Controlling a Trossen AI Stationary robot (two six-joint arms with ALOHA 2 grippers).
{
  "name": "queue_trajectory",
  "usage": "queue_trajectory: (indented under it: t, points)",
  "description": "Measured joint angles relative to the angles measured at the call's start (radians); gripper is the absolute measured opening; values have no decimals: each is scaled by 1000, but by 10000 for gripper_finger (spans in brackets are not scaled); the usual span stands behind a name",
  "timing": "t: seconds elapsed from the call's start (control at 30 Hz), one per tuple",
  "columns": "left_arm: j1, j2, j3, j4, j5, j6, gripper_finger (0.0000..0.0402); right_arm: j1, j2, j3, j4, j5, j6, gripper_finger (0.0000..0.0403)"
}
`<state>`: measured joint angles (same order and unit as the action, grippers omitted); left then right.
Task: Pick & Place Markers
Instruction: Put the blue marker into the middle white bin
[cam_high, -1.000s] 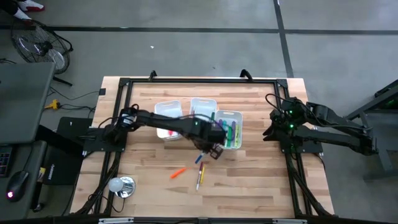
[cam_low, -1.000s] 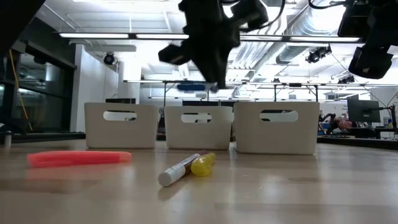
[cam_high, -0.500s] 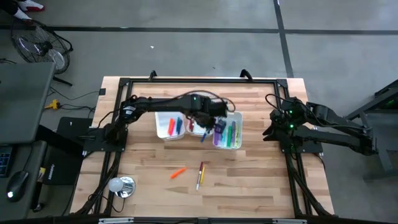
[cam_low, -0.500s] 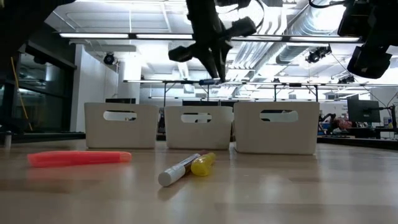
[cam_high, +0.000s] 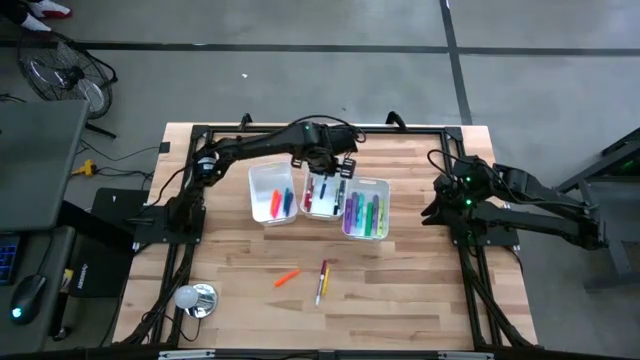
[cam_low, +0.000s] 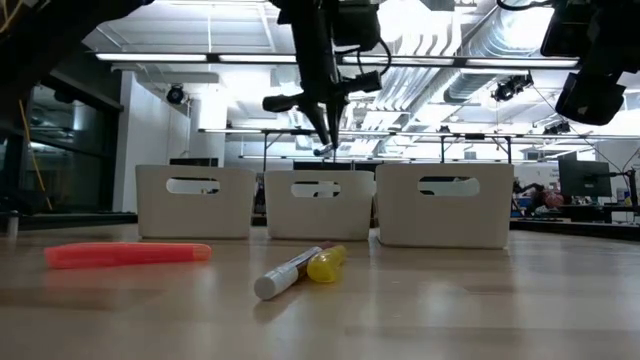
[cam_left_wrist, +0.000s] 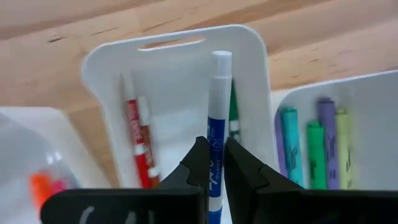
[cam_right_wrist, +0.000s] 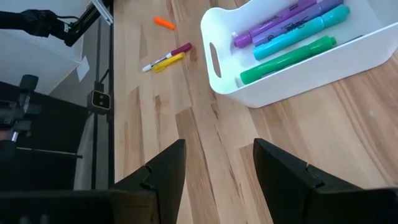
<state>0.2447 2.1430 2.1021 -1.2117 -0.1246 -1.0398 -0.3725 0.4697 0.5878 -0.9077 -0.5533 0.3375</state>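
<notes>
White bins, three in a row across the wooden surface (cam_high: 420, 290). Left gripper (cam_left_wrist: 214, 155) hangs above the middle bin (cam_left_wrist: 249, 74), its fingers clamped on a blue marker (cam_left_wrist: 216, 130) with a white cap; marker held off the bin floor, pointing over the bin's interior. Inside the middle bin: a red marker (cam_left_wrist: 138, 140) and a green marker (cam_left_wrist: 233, 115), partly hidden behind the blue one. Right bin (cam_high: 384, 186) holds teal, purple and green markers (cam_high: 364, 213) side by side. Left bin (cam_high: 257, 180) holds orange, pink and blue markers (cam_high: 280, 203). On the bare surface nearer than the bins: an orange marker (cam_high: 287, 278), and just right of it a yellow marker (cam_high: 326, 272) lying against a white-bodied marker (cam_high: 320, 292). Right gripper (cam_right_wrist: 214, 165) waits at the right side of the surface, right of the bins, fingers spread, nothing between them.
</notes>
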Motion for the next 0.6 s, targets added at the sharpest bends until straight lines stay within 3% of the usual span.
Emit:
queue_trajectory:
  t: [0.6]
  points:
    - [-18,117,1,-66,-12,-51,29,0,0,0,-5,5,24,176]
